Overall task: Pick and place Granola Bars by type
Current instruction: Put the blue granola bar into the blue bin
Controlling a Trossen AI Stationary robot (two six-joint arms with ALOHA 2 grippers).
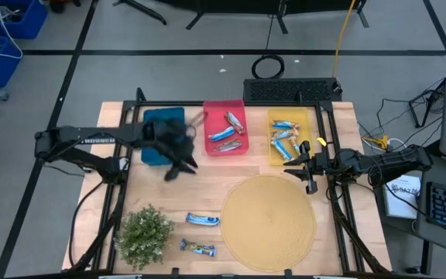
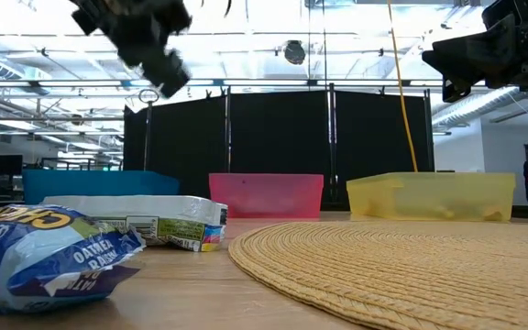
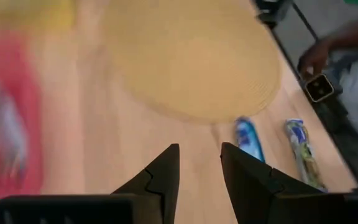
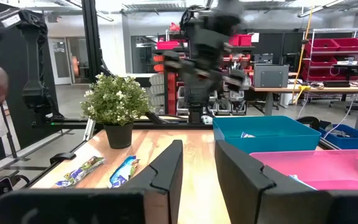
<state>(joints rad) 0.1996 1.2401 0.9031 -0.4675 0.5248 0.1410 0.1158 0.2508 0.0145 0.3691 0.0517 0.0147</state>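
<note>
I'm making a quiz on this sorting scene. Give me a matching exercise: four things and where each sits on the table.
Things:
1. blue bin
2. red bin
3. yellow bin
4. potted plant

Places:
A. far edge, middle of the bin row
B. near corner on the left arm's side
C. far edge, on the right arm's side
D. far edge, partly under the left gripper

Pairs: 1-D, 2-A, 3-C, 4-B
</note>
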